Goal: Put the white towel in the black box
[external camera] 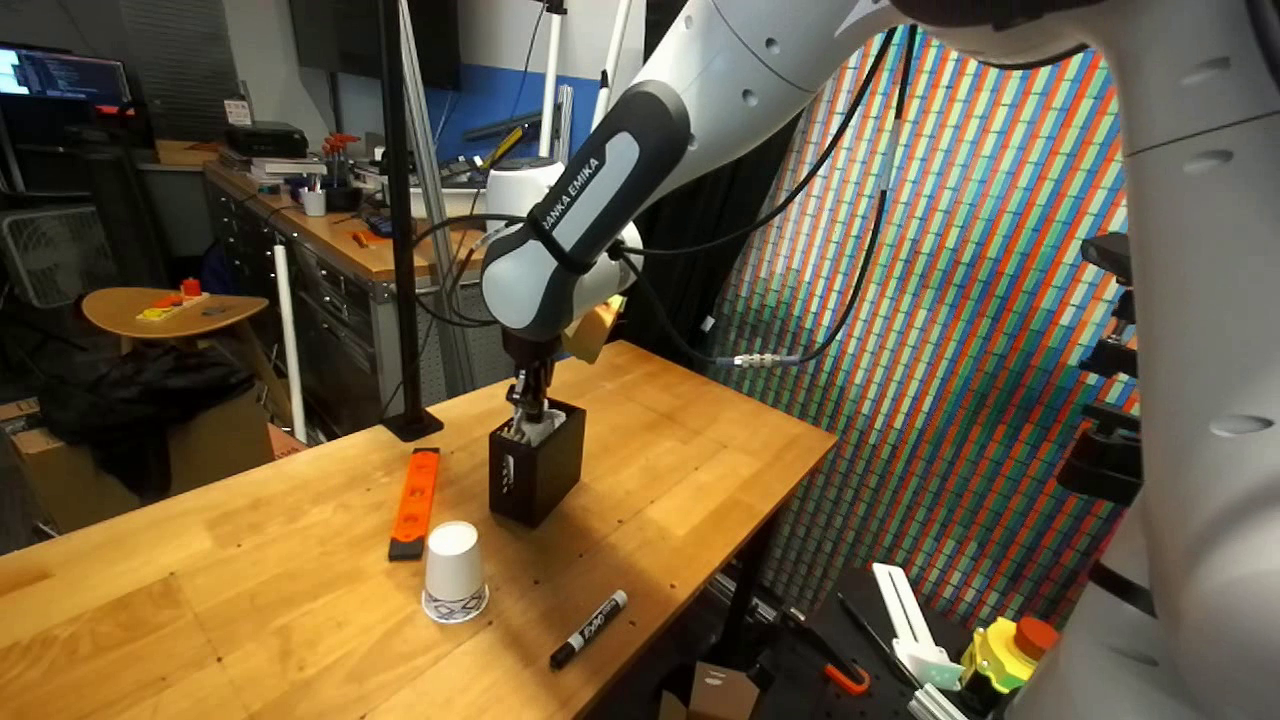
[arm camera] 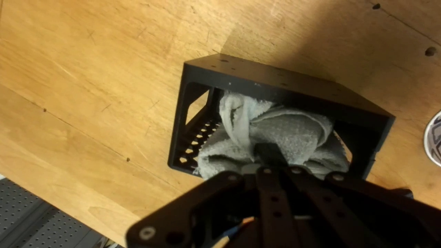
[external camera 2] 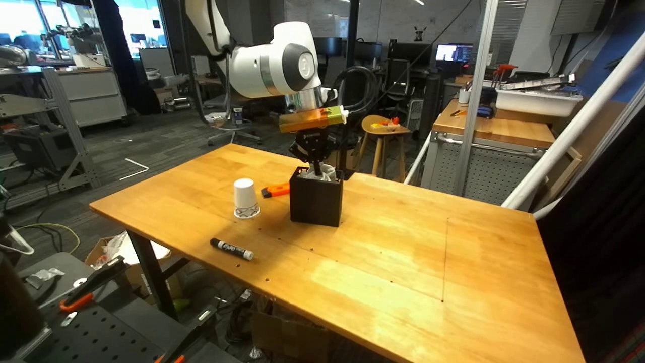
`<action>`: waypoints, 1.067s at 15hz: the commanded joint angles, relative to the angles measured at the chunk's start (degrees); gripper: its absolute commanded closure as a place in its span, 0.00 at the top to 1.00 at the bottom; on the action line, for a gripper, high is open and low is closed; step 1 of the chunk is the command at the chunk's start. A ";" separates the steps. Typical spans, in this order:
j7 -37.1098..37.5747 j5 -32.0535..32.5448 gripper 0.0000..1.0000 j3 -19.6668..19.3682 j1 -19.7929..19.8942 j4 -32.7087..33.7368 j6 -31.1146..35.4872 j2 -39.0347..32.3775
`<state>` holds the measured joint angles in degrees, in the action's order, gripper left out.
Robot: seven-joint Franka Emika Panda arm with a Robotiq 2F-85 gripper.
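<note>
The black box (external camera: 537, 480) stands upright on the wooden table, in both exterior views (external camera 2: 316, 205). In the wrist view its open top and side wall (arm camera: 286, 79) face the camera. The white towel (arm camera: 289, 132) lies bunched inside the box, its top folds near the rim; it also shows at the box opening in both exterior views (external camera: 545, 428) (external camera 2: 328, 172). My gripper (arm camera: 270, 155) points down into the box opening, also in both exterior views (external camera: 533, 408) (external camera 2: 317, 170). Its fingers are together, with towel folds gathered at the tips. The fingertips' lower ends are partly hidden by towel.
An upside-down white paper cup (external camera: 453, 565), an orange level (external camera: 415, 500) and a black marker (external camera: 589, 630) lie near the box on the table. A black post (external camera: 412, 425) stands at the table's far edge.
</note>
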<state>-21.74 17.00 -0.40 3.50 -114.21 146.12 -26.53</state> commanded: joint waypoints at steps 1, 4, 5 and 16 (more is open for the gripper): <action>-1.92 -0.43 0.00 -0.01 1.24 2.94 0.21 -3.35; -2.21 -1.01 0.00 0.38 2.02 3.74 0.21 -5.44; -2.34 -1.29 0.00 0.58 2.23 3.90 0.16 -6.06; -4.10 -4.89 0.00 3.63 2.95 3.27 -0.56 -9.63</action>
<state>-23.99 13.90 1.62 5.51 -111.33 145.89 -35.08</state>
